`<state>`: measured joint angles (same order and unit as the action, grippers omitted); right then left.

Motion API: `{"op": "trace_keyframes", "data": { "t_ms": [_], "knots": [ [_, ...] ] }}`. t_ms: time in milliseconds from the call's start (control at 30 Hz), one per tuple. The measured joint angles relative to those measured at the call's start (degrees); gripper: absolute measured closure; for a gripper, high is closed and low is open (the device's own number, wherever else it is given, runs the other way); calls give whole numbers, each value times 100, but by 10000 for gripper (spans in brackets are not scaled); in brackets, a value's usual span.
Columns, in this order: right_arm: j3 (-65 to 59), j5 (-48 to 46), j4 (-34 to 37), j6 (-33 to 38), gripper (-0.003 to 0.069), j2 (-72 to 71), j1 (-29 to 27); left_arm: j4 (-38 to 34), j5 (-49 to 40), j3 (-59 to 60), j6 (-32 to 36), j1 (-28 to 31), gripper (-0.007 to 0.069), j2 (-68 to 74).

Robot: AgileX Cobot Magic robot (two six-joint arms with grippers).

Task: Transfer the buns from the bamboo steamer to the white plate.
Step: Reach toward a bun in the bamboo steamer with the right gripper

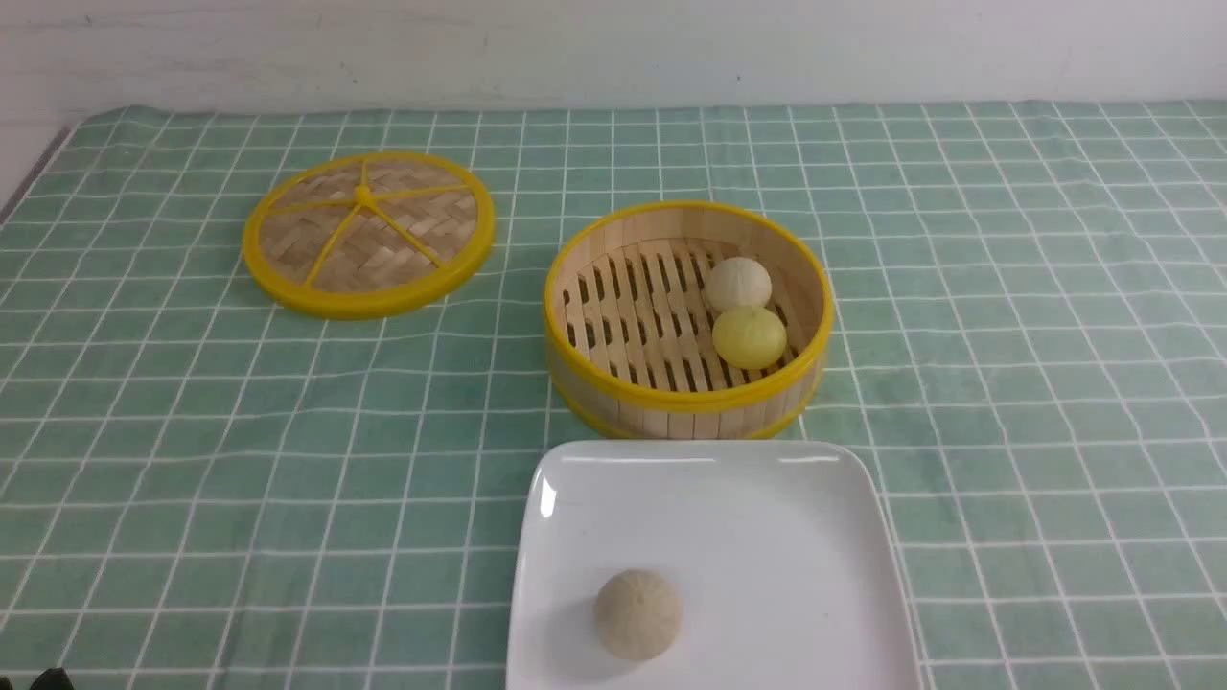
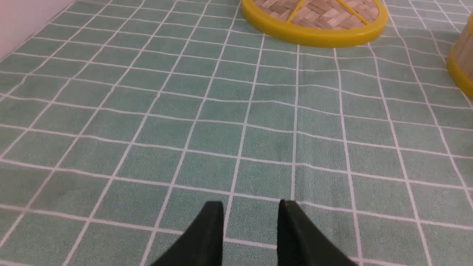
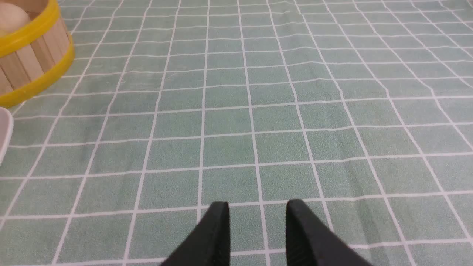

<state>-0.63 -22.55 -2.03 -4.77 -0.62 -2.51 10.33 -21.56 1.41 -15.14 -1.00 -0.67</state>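
The bamboo steamer stands mid-table with two buns on the right of its slatted floor: the off-white pleated bun behind, the pale yellow bun in front, touching it. The white plate lies just in front of the steamer. Only a dark sliver of a gripper tip shows in the front view, at the bottom-left corner. My left gripper hovers open over bare cloth, short of the lid. My right gripper is open too, over cloth to the right of the steamer, with nothing between its fingers.
A greyish-tan bun sits on the plate's front left. The flat woven lid with yellow spokes lies at the back left, its rim showing in the left wrist view as lid. A green checked cloth covers the table; a white wall runs behind.
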Motion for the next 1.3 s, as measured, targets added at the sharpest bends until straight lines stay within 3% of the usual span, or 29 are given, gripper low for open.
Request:
{"op": "trace_keyframes", "data": {
  "t_ms": [1067,1300],
  "knots": [
    [0,0,2,1,419,0,0,0,0,0,0,0,384,0],
    [-5,7,-788,15,419,0,0,0,0,0,0,0,384,0]
  ]
}}
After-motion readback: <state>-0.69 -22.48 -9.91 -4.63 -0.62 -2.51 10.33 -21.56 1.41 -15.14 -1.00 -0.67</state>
